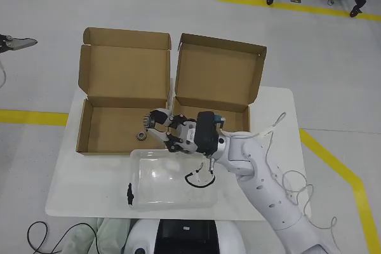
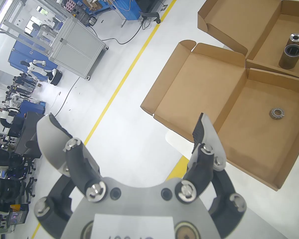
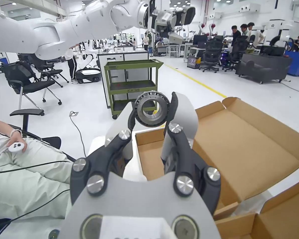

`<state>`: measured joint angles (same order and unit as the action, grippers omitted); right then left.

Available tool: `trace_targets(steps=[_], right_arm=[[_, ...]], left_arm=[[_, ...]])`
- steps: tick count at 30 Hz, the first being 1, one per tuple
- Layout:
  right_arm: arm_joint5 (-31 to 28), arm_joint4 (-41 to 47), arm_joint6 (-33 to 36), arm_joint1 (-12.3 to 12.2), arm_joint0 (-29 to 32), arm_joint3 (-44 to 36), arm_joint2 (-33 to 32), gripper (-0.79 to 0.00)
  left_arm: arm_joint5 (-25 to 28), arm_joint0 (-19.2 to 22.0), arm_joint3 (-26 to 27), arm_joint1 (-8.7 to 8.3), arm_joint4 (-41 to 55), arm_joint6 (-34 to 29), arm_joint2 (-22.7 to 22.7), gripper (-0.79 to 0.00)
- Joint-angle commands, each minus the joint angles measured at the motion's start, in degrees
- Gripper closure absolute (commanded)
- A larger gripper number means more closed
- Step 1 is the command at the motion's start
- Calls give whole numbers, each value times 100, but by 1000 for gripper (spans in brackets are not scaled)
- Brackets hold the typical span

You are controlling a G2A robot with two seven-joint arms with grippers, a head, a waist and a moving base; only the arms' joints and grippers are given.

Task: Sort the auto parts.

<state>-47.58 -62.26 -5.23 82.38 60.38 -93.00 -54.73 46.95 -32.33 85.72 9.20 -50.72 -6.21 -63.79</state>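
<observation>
My right gripper [image 3: 151, 111] is shut on a steel bearing ring [image 3: 151, 110] and holds it above the left cardboard box [image 1: 108, 130]; in the top view this gripper [image 1: 152, 120] hangs over that box's right half. A second bearing ring [image 1: 140, 135] lies on the box floor [image 2: 254, 138], also seen as a small ring [image 2: 276, 113] from the left wrist. Two metal sleeves [image 2: 290, 57] stand in the right box [image 2: 271, 43]. My left gripper [image 2: 128, 130] is open with nothing in it, off the table's far left [image 1: 16, 43].
A clear plastic bin [image 1: 146, 190] sits at the table's front edge; a small black part [image 1: 129, 193] is at its left wall. Both boxes' lids [image 1: 124, 70] stand open at the back. A seated person with a controller [image 3: 16, 147] is beside the table.
</observation>
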Motion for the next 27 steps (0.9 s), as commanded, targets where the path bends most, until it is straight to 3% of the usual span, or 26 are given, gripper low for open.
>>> trace_targets(steps=[1,17,27], right_arm=[[-4,45,3,-2,-67,-59,-29,0],[504,140,469,19,-593,-777,-118,0],[462,314,685,-15,-798,-861,-329,0]], left_arm=[[0,0,0,0,0,0,0,-785],[0,0,0,0,0,0,0,-785],[0,0,0,0,0,0,0,-785]])
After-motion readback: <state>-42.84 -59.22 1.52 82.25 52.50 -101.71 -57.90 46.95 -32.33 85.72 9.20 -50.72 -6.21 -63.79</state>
